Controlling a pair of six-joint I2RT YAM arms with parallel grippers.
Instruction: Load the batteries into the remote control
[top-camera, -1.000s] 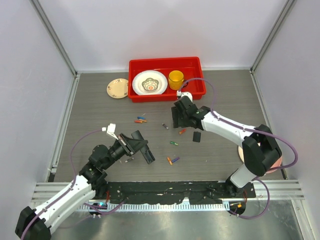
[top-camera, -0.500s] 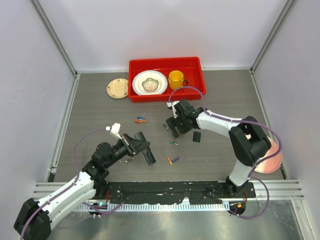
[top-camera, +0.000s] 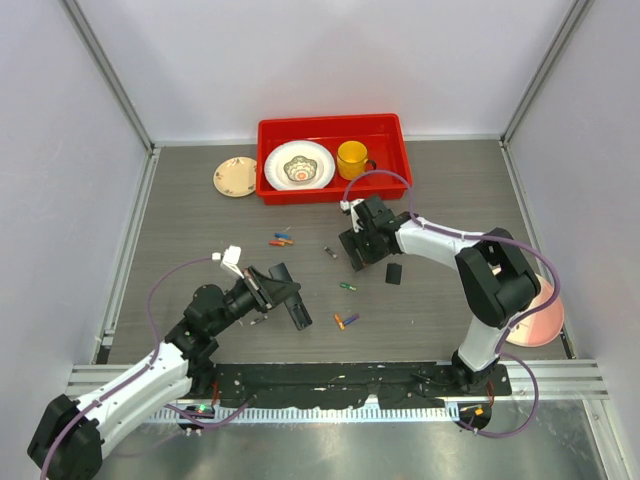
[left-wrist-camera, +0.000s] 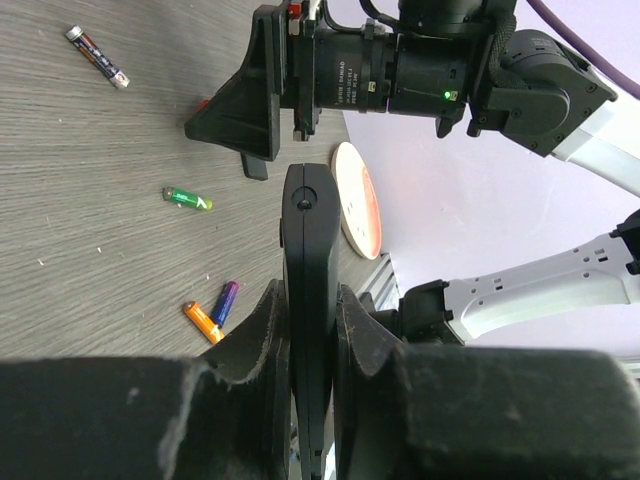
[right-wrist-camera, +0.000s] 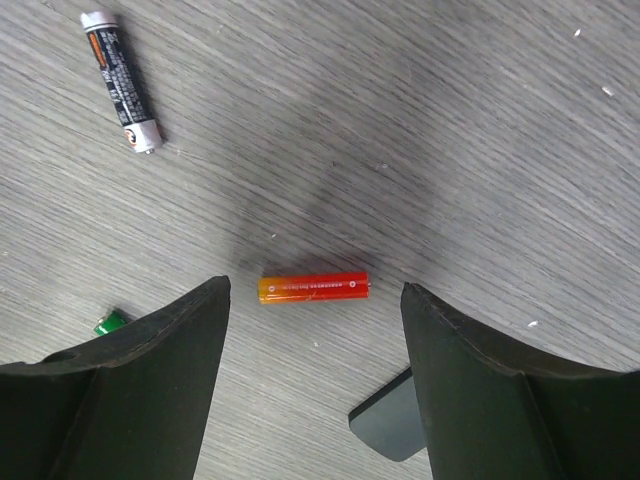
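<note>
My left gripper (top-camera: 272, 291) is shut on the slim black remote control (top-camera: 292, 308), held edge-on well above the table; in the left wrist view the remote (left-wrist-camera: 310, 250) sticks out between my fingers. My right gripper (top-camera: 357, 250) is open, pointing down over a red-orange battery (right-wrist-camera: 313, 287) that lies between its fingertips (right-wrist-camera: 190, 330). Other batteries lie loose: a grey one (top-camera: 330, 252) (right-wrist-camera: 120, 80), a green one (top-camera: 347, 286) (left-wrist-camera: 188, 198), an orange and purple pair (top-camera: 345, 321) (left-wrist-camera: 212, 312), and a small cluster (top-camera: 281, 240).
A small black cover piece (top-camera: 394, 273) (right-wrist-camera: 395, 425) lies right of the right gripper. A red tray (top-camera: 385, 128) at the back holds a white bowl (top-camera: 299, 166) and a yellow cup (top-camera: 351, 158). A small plate (top-camera: 236, 177) lies left of it, a pink plate (top-camera: 545, 322) at the right.
My right gripper has moved down over the red-orange battery. My left arm has shifted slightly with the remote still in its grip.
</note>
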